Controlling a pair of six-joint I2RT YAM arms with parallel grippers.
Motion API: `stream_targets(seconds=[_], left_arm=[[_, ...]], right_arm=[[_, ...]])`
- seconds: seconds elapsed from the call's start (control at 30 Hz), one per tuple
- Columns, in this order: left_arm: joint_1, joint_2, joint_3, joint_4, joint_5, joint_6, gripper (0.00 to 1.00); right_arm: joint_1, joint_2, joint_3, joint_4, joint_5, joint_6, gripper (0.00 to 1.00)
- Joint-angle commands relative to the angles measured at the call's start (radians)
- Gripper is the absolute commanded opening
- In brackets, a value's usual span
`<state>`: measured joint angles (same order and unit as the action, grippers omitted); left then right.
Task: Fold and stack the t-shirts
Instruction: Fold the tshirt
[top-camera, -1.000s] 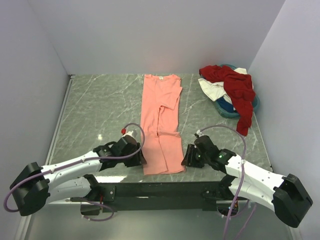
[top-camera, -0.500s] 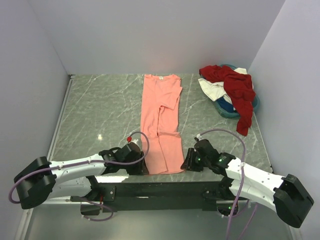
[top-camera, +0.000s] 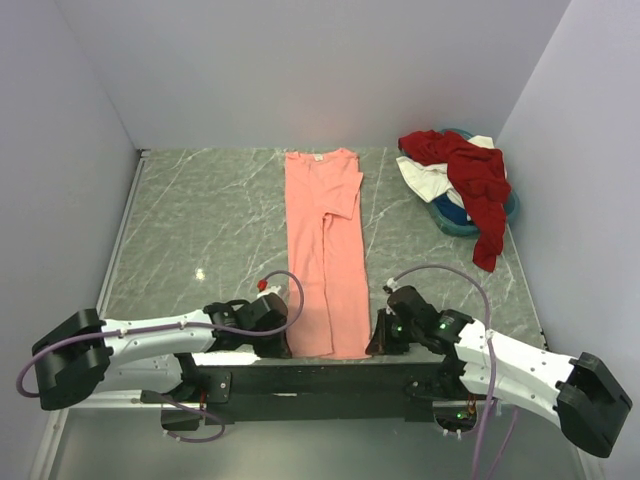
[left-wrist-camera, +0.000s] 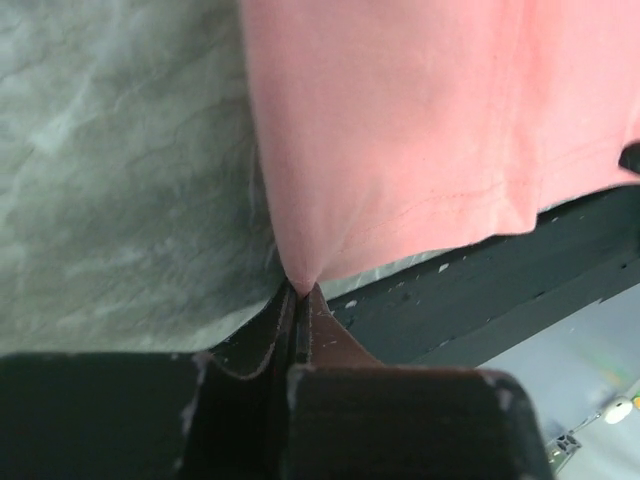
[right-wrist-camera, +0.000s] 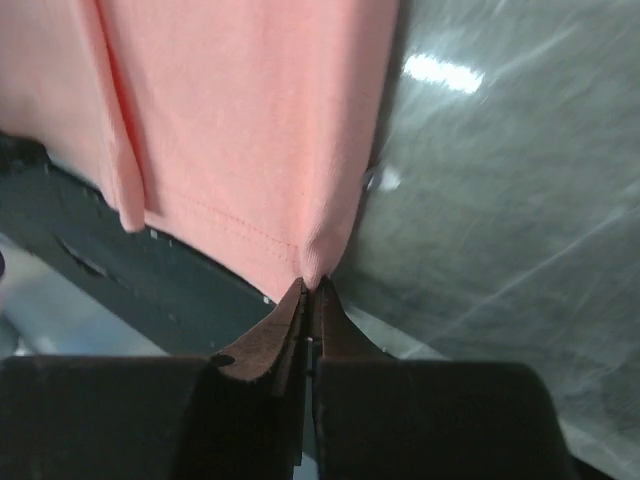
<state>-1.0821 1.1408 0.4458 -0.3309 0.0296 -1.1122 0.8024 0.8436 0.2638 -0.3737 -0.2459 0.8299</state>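
A salmon-pink t-shirt (top-camera: 325, 250) lies folded into a long narrow strip down the middle of the table, collar at the far end. My left gripper (top-camera: 285, 347) is shut on the near left corner of its hem (left-wrist-camera: 300, 280). At the near right corner (right-wrist-camera: 315, 270) my right gripper (top-camera: 374, 345) is pinched shut on the same hem. Both corners sit at the table's front edge. A pile of other t-shirts rests at the back right: a dark red one (top-camera: 475, 180) on top, a white one (top-camera: 425, 178) and a dark blue one under it, all in a teal basket.
The marble table (top-camera: 200, 230) is bounded by white walls on three sides. A black bar (top-camera: 320, 375) runs along the front edge between the arm bases. A cable loops above each wrist.
Both grippers slid toward the front edge and closed on the hem corners. The lower part of the salmon-pink shirt has been pulled straight and now reaches the table edge.
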Motion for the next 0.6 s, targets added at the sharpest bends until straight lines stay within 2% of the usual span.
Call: stream_targets(seconds=[0.0, 0.17, 0.4, 0.57], left_arm=[[-0.010, -0.056, 0.036, -0.085, -0.023, 0.009, 0.01], [-0.010, -0.110, 0.039, -0.131, -0.022, 0.009, 0.01], [-0.025, -0.090, 0.040, -0.070, 0.021, 0.015, 0.01], [-0.035, -0.078, 0.118, -0.109, -0.026, 0.035, 0.01]], right_arm=[[0.044, -0.038, 0.043, -0.096, -0.069, -0.029, 0.00], [0.124, -0.070, 0.049, -0.125, -0.049, 0.023, 0.00], [0.126, -0.107, 0.118, -0.198, 0.054, 0.043, 0.00], [0.124, -0.115, 0.193, -0.223, 0.112, 0.048, 0.00]])
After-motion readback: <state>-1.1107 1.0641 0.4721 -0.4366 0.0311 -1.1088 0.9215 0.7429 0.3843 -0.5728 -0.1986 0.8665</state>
